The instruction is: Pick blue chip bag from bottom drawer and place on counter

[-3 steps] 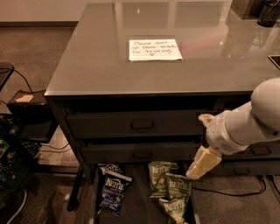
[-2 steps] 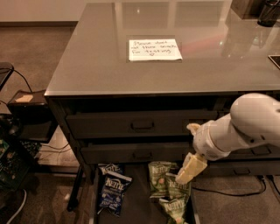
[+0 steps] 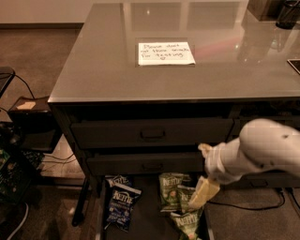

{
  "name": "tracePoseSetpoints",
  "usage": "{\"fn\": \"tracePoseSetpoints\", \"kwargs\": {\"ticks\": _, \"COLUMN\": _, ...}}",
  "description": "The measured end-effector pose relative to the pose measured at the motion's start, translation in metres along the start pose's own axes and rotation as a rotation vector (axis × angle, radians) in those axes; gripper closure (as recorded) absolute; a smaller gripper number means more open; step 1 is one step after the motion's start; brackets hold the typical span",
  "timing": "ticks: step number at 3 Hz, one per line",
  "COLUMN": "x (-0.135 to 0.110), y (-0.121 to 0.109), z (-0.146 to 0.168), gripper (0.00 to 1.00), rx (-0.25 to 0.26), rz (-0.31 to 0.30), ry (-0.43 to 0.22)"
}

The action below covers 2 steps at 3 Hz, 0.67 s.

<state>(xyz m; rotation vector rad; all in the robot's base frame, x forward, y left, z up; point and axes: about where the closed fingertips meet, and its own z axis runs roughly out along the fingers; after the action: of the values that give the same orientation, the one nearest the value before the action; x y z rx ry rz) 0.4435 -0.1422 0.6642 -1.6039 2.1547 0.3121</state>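
The blue chip bag (image 3: 121, 204) lies on the left of the open bottom drawer (image 3: 147, 220), dark navy with white Kettle lettering. The white arm reaches in from the right. My gripper (image 3: 202, 193) hangs over the drawer's right side, just above the green Kettle bags (image 3: 179, 202), well to the right of the blue bag. The counter (image 3: 103, 61) is the glossy grey top above, with a white handwritten note (image 3: 165, 53) on it.
Two shut drawers with recessed pulls (image 3: 152, 134) sit above the open one. Cables and dark equipment (image 3: 18, 154) stand on the floor at left. A dark object (image 3: 288, 14) sits at the counter's far right corner.
The arm has swung left and lower, bringing the gripper over the drawer above the green bags.
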Motion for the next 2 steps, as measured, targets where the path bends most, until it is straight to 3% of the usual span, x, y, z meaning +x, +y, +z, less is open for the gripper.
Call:
{"fn": "tracePoseSetpoints", "kwargs": {"ticks": 1, "x": 0.025, "y": 0.009, "z": 0.056, "gripper": 0.0, "rx": -0.001, "rz": -0.017, "ry": -0.02}}
{"fn": "tracePoseSetpoints", "kwargs": {"ticks": 2, "x": 0.029, "y": 0.015, "z": 0.119, "gripper": 0.0, "rx": -0.008, "rz": -0.037, "ry": -0.081}}
